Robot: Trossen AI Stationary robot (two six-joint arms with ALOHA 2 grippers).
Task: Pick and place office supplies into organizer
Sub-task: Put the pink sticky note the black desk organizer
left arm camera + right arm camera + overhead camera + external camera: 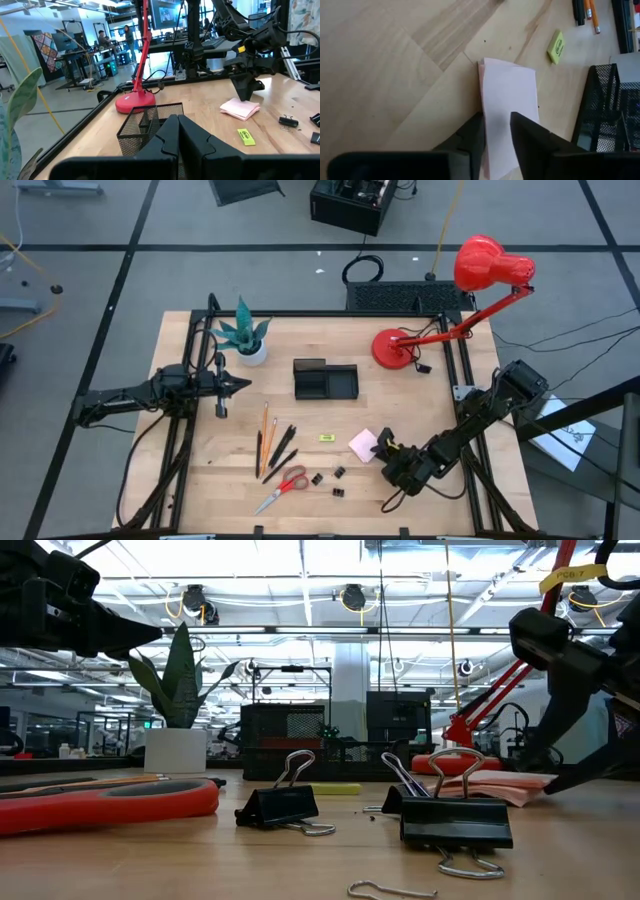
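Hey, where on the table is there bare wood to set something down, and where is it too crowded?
Bare wood lies between the organizer and the yellow piece, and in front of the left gripper and the potted plant. It is crowded along the near edge: pencils, pens, scissors, binder clips, and the right gripper on the sticky-note pad.

A: Bright ceiling strips [300,630] glare white across the low view, leaving the arms as dark silhouettes.

B: From above, the tabletop [300,420] is evenly lit with soft shadows; the nearest binder clip [455,820] looks slightly blurred.
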